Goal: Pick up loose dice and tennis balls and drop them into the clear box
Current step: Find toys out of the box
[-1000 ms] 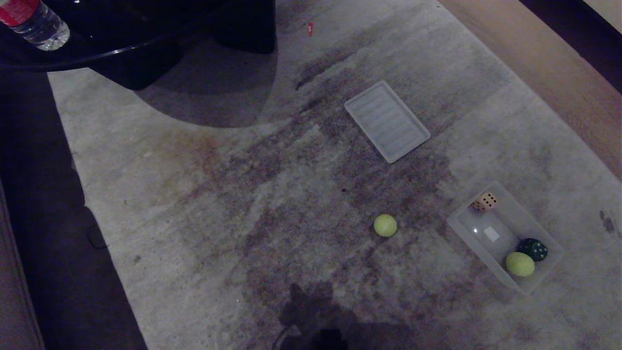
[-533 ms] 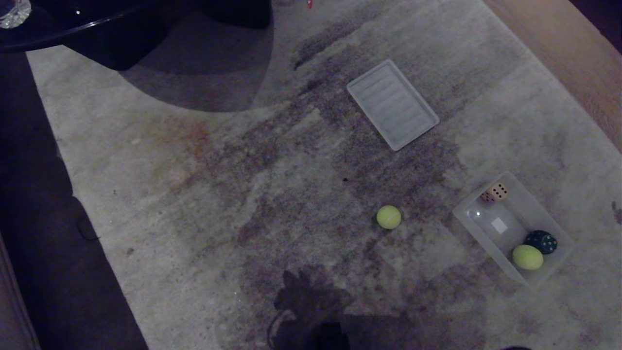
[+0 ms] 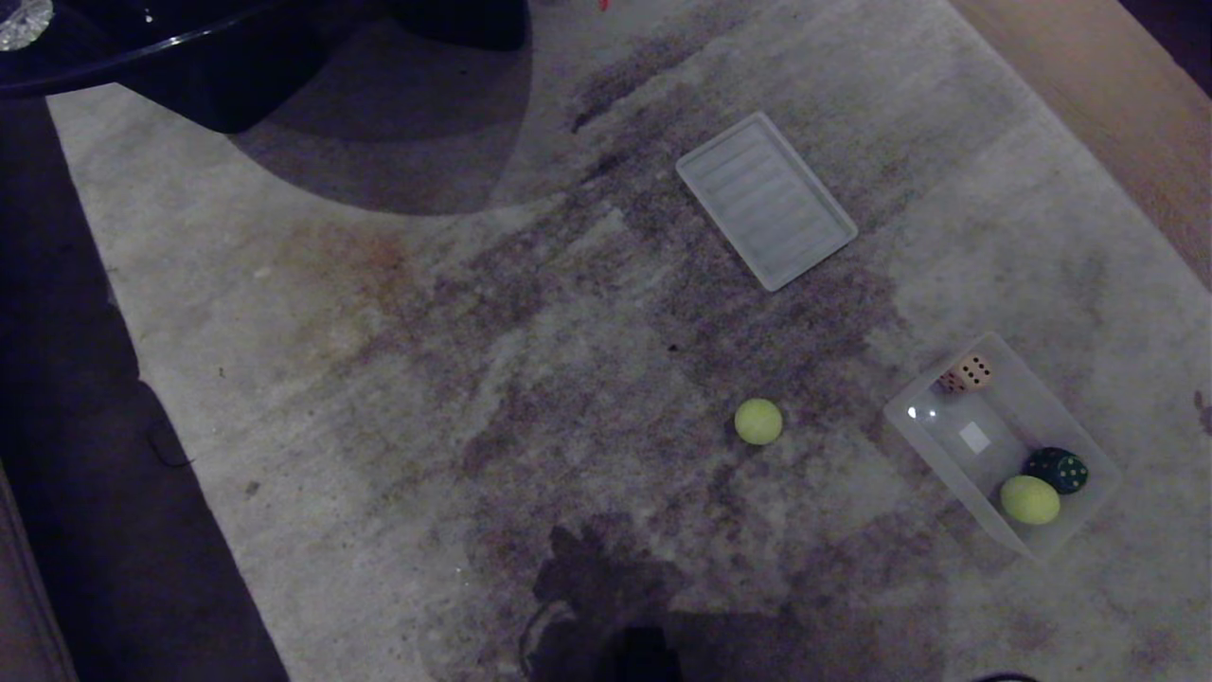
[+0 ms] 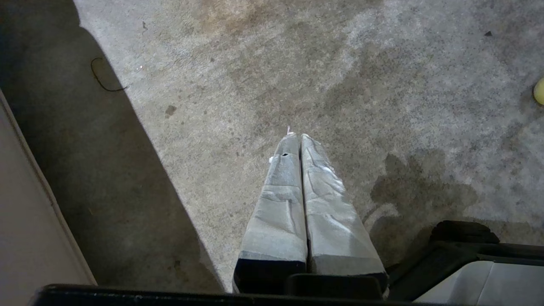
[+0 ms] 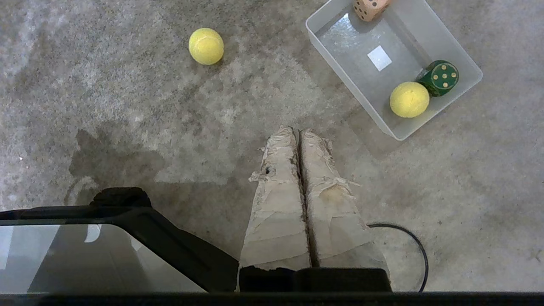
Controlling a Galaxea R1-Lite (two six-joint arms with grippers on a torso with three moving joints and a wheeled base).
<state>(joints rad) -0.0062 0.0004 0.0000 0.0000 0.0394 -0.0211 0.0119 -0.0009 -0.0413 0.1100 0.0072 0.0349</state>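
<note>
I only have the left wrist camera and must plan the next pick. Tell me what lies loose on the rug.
Observer: One loose tennis ball lies on the rug, apart from the clear box.
Operator: List what is already in that box.
Observer: A beige die at one end, and a dark green die touching a second tennis ball at the other.
Operator: Report the right gripper.
Observer: The right gripper has its jaws shut and empty over bare rug, touching neither the ball nor the box.
</note>
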